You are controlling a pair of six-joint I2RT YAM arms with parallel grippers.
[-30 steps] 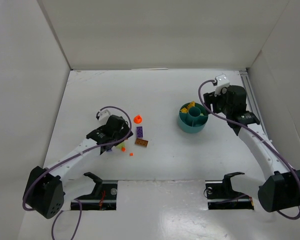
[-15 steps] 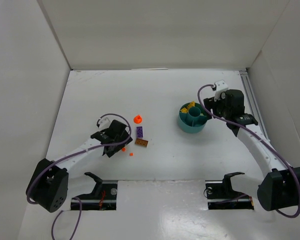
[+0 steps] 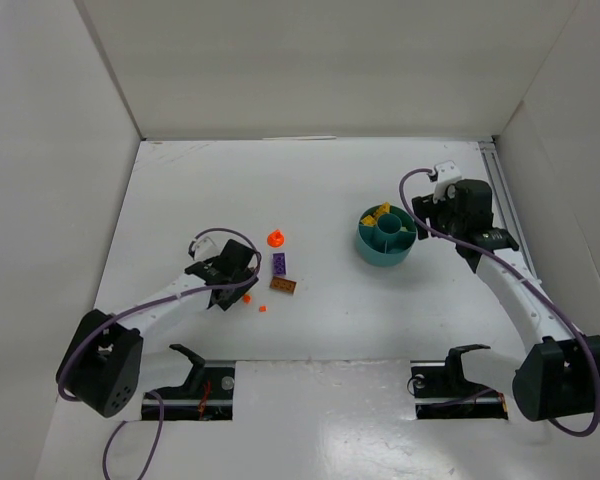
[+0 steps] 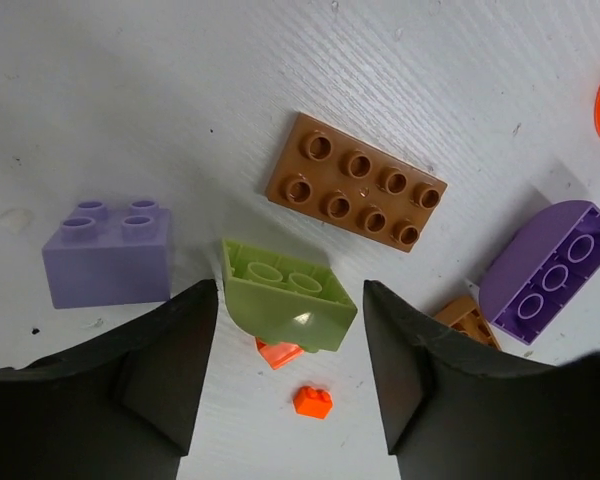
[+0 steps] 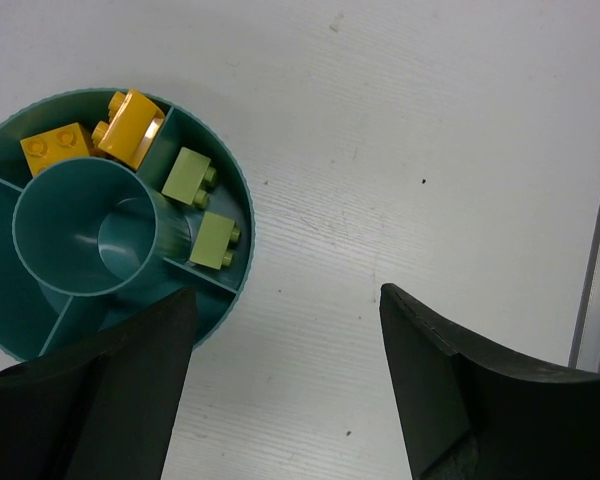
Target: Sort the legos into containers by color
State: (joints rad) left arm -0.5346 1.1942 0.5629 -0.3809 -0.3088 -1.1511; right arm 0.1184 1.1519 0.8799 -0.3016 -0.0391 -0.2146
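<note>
My left gripper [image 4: 290, 287] stands low over the legos, open, its jaws narrowed around a lime green brick [image 4: 288, 305] with thin gaps on both sides. Beneath that brick lie a red-orange piece [image 4: 278, 352] and a tiny red-orange brick [image 4: 312, 401]. A brownish-orange plate [image 4: 357, 181] lies just beyond. The teal tub [image 3: 364, 246] holds two yellow-orange bricks [image 5: 55, 148] [image 5: 130, 127] in one wedge and two lime green bricks [image 5: 188, 177] [image 5: 212, 241] in the neighbouring wedge. My right gripper [image 5: 287, 292] hangs open and empty above bare table, just right of the tub [image 5: 10, 290].
A lilac brick [image 4: 107, 251] sits left of the green one, a purple rounded brick [image 4: 550, 270] and a yellow-orange piece [image 4: 467, 318] to its right. An orange cone [image 3: 275, 238] stands behind the pile. White walls enclose the table; a rail [image 5: 595, 300] runs along its right edge.
The left gripper has come down over the pile and its jaws have narrowed around the green brick. The right arm shifted slightly to the right and then stayed.
</note>
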